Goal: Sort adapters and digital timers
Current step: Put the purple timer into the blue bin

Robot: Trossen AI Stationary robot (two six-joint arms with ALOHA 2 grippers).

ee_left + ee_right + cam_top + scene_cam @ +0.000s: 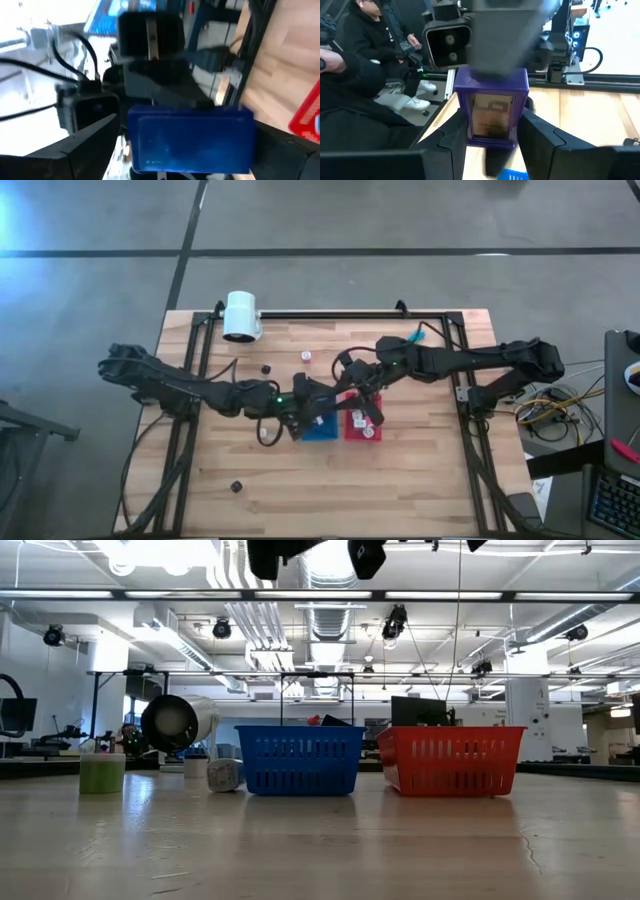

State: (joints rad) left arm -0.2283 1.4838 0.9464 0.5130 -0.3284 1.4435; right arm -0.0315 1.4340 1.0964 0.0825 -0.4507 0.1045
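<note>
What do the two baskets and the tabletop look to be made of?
Blue basket and red basket: likely moulded plastic, judging by uniform colour and slotted walls. Tabletop: wood, apparently butcher-block, with pale planks showing grain and a slight sheen.
</note>
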